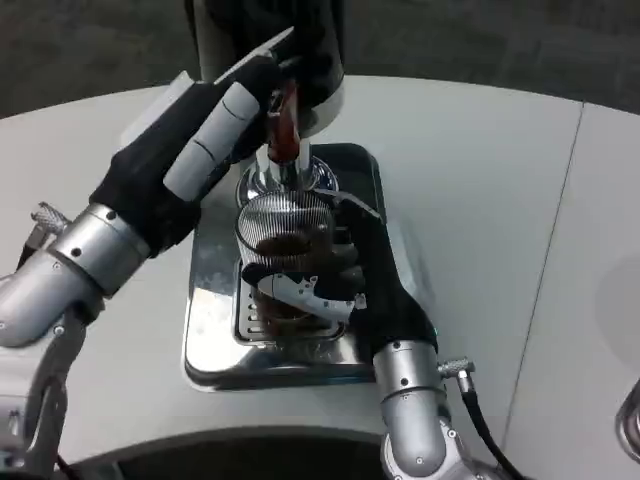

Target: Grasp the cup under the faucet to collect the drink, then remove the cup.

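Observation:
A clear ribbed cup (285, 235) with dark drink in its lower part is held up above the steel drip tray (210, 330), right under the chrome faucet spout (285, 175). My right hand (345, 290) wraps around the cup from the near right side and holds it. My left hand (205, 130) reaches in from the left and rests on the red tap handle (283, 125) of the dispenser (300, 50); its fingers cover part of the handle. How full the cup is I cannot read exactly.
The drip tray sits on a round white table (500, 220), with bare table surface to the right and left of it. A seam (560, 230) runs down the tabletop at right. The dispenser body rises behind the cup.

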Action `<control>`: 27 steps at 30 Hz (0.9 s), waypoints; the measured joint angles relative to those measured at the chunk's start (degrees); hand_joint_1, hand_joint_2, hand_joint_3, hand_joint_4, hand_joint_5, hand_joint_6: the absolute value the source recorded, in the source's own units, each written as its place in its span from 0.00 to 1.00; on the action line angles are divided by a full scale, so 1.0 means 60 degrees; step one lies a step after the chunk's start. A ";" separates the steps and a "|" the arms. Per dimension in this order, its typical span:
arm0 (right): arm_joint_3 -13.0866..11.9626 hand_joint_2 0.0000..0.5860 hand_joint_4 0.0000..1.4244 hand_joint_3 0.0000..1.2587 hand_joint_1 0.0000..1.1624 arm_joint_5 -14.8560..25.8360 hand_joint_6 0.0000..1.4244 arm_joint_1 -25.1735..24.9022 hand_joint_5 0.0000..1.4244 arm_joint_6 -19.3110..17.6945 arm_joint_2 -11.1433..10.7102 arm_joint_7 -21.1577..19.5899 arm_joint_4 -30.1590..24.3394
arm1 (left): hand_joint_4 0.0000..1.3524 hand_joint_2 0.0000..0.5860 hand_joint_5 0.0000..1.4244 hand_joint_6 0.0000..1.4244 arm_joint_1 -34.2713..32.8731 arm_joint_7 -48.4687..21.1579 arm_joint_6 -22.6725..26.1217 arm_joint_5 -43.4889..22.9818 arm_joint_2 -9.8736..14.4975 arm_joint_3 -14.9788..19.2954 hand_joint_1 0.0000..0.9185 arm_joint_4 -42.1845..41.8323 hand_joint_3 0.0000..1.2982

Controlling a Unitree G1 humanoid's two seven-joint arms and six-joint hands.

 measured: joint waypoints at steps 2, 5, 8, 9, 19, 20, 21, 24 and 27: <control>0.0011 0.24 0.58 0.58 0.78 -0.0005 0.59 0.0001 0.68 0.0019 0.0000 0.0000 -0.0029 | 0.00 0.19 0.00 0.00 0.0141 -0.0085 0.0187 -0.0366 -0.0144 0.0162 0.00 -0.0118 0.00; 0.0044 0.23 0.58 0.60 0.77 -0.0029 0.61 0.0007 0.69 0.0109 -0.0002 0.0001 -0.0132 | 0.00 0.17 0.00 0.00 0.0268 -0.0277 0.0461 -0.0996 -0.0367 0.0369 0.00 -0.0225 0.00; 0.0117 0.23 0.59 0.60 0.77 -0.0126 0.61 0.0048 0.70 0.0172 -0.0005 0.0002 -0.0345 | 0.00 0.17 0.00 0.00 0.0333 -0.0452 0.0672 -0.1400 -0.0485 0.0572 0.00 -0.0282 0.00; 0.0129 0.23 0.59 0.60 0.77 -0.0144 0.62 0.0057 0.70 0.0173 -0.0005 0.0006 -0.0363 | 0.00 0.17 0.00 0.00 0.0341 -0.0461 0.0685 -0.1438 -0.0493 0.0587 0.00 -0.0285 0.00; 0.0199 0.23 0.59 0.60 0.77 -0.0218 0.63 0.0236 0.71 0.0339 -0.0005 0.0033 -0.0726 | 0.00 0.15 0.00 0.00 0.1075 -0.0412 0.1011 -0.1455 -0.0413 0.0923 0.00 -0.1605 0.00; 0.0201 0.23 0.59 0.60 0.77 -0.0218 0.63 0.0257 0.71 0.0342 -0.0004 0.0033 -0.0727 | 0.00 0.16 0.00 0.00 0.1121 -0.0377 0.1027 -0.1429 -0.0389 0.0935 0.00 -0.1722 0.00; 0.0210 0.23 0.59 0.60 0.77 -0.0219 0.63 0.0288 0.71 0.0344 -0.0004 0.0034 -0.0733 | 0.00 0.16 0.00 0.00 0.1195 -0.0352 0.1033 -0.1406 -0.0330 0.0942 0.00 -0.1876 0.00; 0.0221 0.24 0.59 0.61 0.77 -0.0225 0.64 0.0354 0.71 0.0348 -0.0003 0.0035 -0.0806 | 0.00 0.16 0.00 0.00 0.1446 -0.0323 0.1033 -0.1194 -0.0142 0.0943 0.00 -0.2307 0.00; 0.0247 0.24 0.59 0.61 0.78 -0.0225 0.65 0.0456 0.71 0.0362 -0.0002 0.0040 -0.0955 | 0.00 0.16 0.00 0.00 0.1706 -0.0267 0.1032 -0.1059 -0.0076 0.0943 0.00 -0.2762 0.00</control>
